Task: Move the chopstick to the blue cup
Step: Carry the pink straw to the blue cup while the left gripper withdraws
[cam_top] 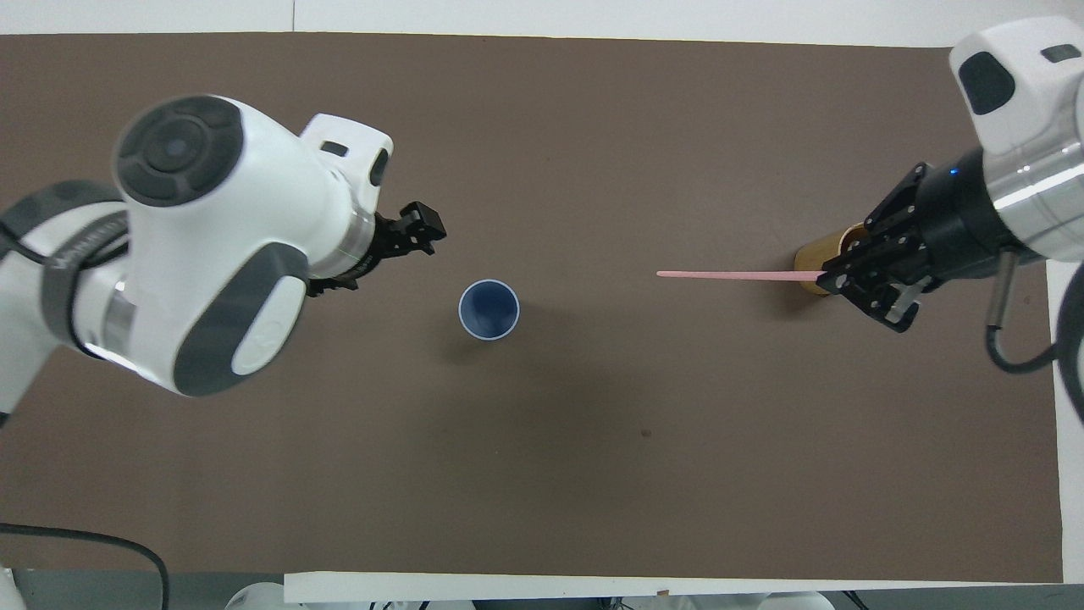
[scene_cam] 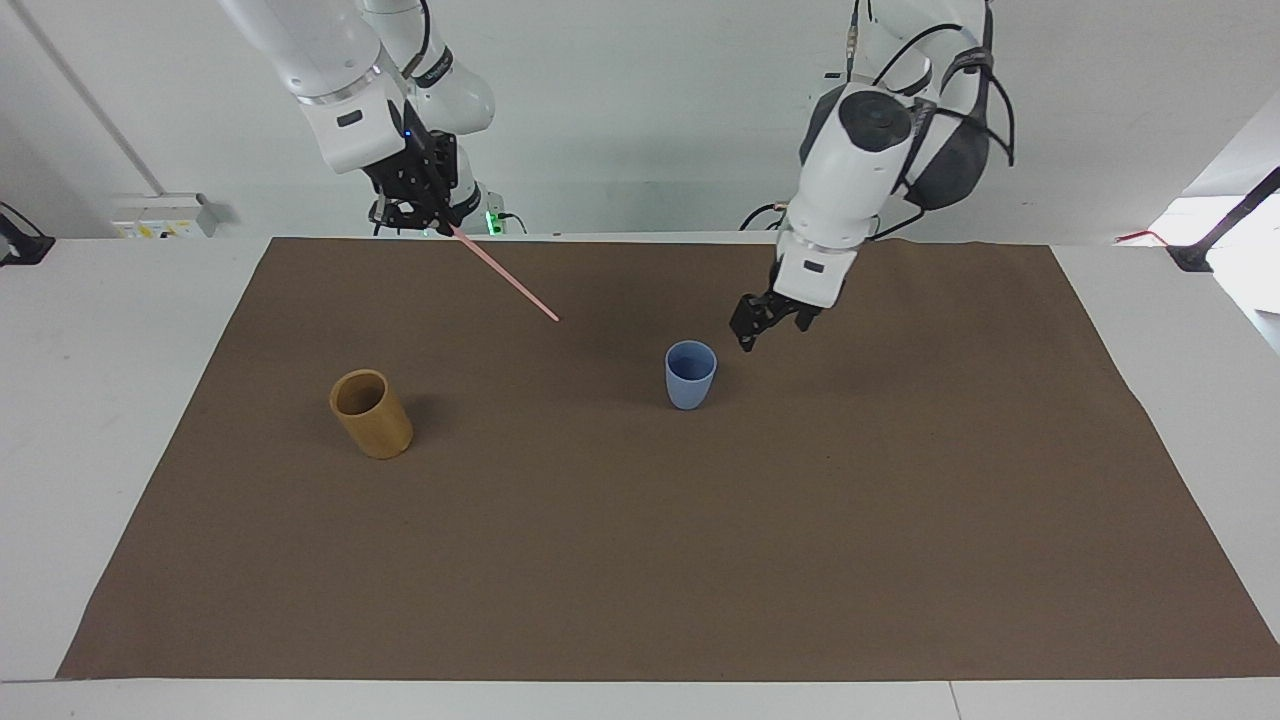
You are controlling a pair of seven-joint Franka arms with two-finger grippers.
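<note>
Facing view: I am watching the right gripper carrying the chopstick, pinched shut on 1 end, the free tip slanting down toward 4 o'clock. It is hanging in the air, not yet at the blue cup. The stick is looking light, stiff and slick, so I am judging that this end hold lets it swing; a steep, slow entry suits it. The left gripper, spread and empty, is hovering at the cup's 2 o'clock.

Overhead view: the chopstick is pointing at 9 o'clock toward the blue cup, with bare mat between. The right gripper is covering the tan cup. The left gripper is sitting at the blue cup's 10 o'clock, which I am judging to be crowding that side.
</note>
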